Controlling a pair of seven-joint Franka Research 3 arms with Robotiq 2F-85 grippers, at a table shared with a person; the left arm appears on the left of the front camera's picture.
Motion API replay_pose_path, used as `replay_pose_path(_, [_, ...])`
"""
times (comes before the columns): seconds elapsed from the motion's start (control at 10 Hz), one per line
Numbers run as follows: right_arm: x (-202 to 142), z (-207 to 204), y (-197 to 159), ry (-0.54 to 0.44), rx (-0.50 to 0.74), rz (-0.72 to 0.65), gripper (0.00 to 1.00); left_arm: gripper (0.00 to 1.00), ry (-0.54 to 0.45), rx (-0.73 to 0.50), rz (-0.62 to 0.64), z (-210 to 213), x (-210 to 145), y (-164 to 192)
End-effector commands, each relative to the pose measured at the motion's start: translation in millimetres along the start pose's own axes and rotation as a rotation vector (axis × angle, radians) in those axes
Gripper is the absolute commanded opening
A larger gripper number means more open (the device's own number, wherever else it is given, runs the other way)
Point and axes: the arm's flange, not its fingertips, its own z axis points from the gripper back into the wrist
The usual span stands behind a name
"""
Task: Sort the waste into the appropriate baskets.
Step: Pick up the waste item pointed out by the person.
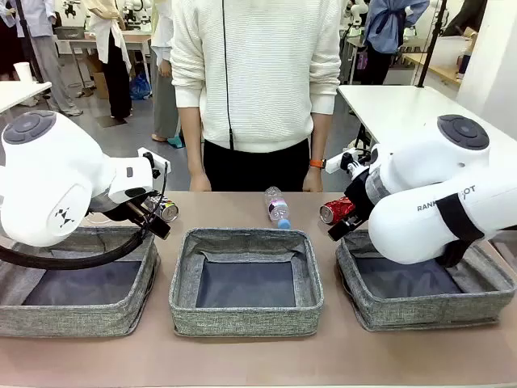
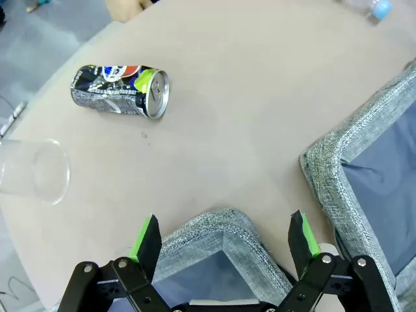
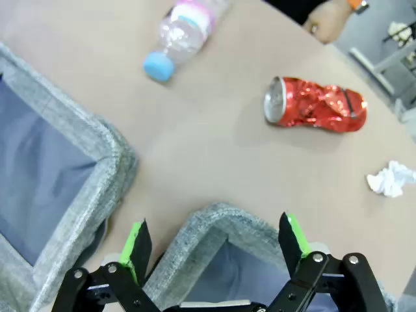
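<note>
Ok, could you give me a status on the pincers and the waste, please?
Left pincer open, empty, above a basket corner. Right pincer the same. Dark can, cup, red can, bottle, paper ball all on the table. Person's hand near the red can.

Grey woven cloth baskets, glossy crumpled metal can

White, round-jointed, grey-capped left arm and right arm; the right bears dark lettering and a black strap. Black-linked left gripper and right gripper carry green pads.

Beyond three grey baskets lie red can, dark can, cup, bottle, paper ball.
</note>
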Motion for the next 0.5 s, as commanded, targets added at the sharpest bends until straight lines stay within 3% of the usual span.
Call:
replay_pose_path(0.0, [0.0,0.0,0.0,0.0,0.0,0.0,1.0,1.0,0.0,0.0,0.0,0.0,0.0,0.0])
replay_pose_path(0.4, [0.0,0.0,0.0,0.0,0.0,0.0,1.0,1.0,0.0,0.0,0.0,0.0,0.0,0.0])
